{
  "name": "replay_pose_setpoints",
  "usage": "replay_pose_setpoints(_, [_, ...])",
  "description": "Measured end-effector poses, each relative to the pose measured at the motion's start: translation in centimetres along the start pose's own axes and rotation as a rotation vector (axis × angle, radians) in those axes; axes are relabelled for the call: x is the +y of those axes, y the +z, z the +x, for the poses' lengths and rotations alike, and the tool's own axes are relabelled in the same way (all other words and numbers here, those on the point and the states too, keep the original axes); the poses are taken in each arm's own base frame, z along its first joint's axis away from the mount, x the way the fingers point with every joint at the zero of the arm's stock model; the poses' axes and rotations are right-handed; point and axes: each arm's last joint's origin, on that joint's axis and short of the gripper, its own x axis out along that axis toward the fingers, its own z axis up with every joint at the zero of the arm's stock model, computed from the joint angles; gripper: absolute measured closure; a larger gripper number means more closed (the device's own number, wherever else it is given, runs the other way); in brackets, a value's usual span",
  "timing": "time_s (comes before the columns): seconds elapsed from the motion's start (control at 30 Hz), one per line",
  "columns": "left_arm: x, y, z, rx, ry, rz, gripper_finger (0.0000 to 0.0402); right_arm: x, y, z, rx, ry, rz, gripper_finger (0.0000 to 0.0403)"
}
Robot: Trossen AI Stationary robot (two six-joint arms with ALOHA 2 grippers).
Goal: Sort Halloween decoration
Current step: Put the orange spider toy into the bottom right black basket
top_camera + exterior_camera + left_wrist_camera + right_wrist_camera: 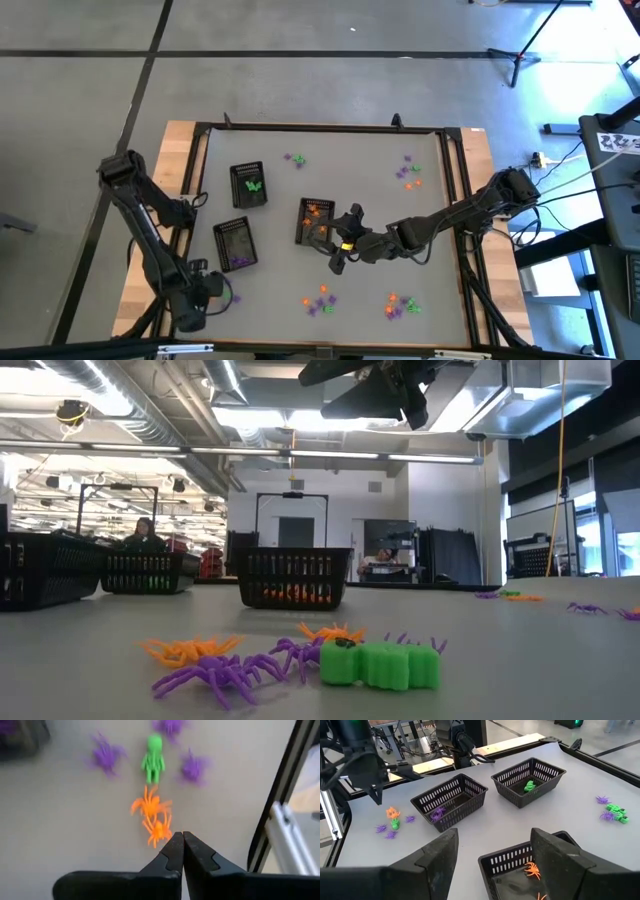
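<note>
**Trinkets scattered, 3 trays part filled**

Spiders and other tiny plastic trinkets (318, 300) lie in loose clusters on the counter (270, 275), some already in the 3 black trays. From overhead the left tool (222, 291) sits at the near left corner, too small to read; its wrist view shows the fingers (172, 852) pressed together, empty, just short of 2 orange spiders (152, 817). The right tool (492, 855) hangs part open above the orange tray (317, 222). The right wrist view shows a purple spider in the purple tray (451, 800) and green pieces in the green tray (530, 780). The low view blurs the far trays and cuts the arms off.
</note>
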Motion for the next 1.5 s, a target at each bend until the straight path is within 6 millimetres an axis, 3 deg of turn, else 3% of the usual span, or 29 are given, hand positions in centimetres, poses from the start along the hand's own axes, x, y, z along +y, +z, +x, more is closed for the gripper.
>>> replay_pose_setpoints(0.2, [0.3, 0.6, -1.1, -0.036, -0.035, 0.013, 0.0401, 0.0, 0.0, 0.0, 0.000, 0.000, 0.000, 0.0157])
replay_pose_setpoints(0.47, [0.1, 0.2, -0.1, 0.009, 0.006, -0.044, 0.0396, 0.0, 0.0, 0.0, 0.002, 0.000, -0.002, 0.0157])
replay_pose_setpoints(0.87, [0.0, -0.1, 3.6, 0.135, 0.136, -0.073, 0.0269, 0.0, 0.0, 0.0, 0.002, 0.000, -0.001, 0.0157])
replay_pose_setpoints(1.03, [0.1, -0.2, 4.9, 0.179, 0.201, -0.084, 0.0240, 0.0, 0.0, 0.0, 0.002, 0.000, -0.001, 0.0157])
replay_pose_setpoints(1.33, [0.3, 0.1, 5.3, 0.172, 0.223, -0.095, 0.0242, 0.0, 0.0, 0.0, 0.001, 0.000, -0.001, 0.0157])
replay_pose_setpoints(1.5, [0.5, 0.3, 5.3, 0.179, 0.235, -0.108, 0.0295, 0.0, 0.0, 0.0, 0.001, 0.000, -0.001, 0.0157])
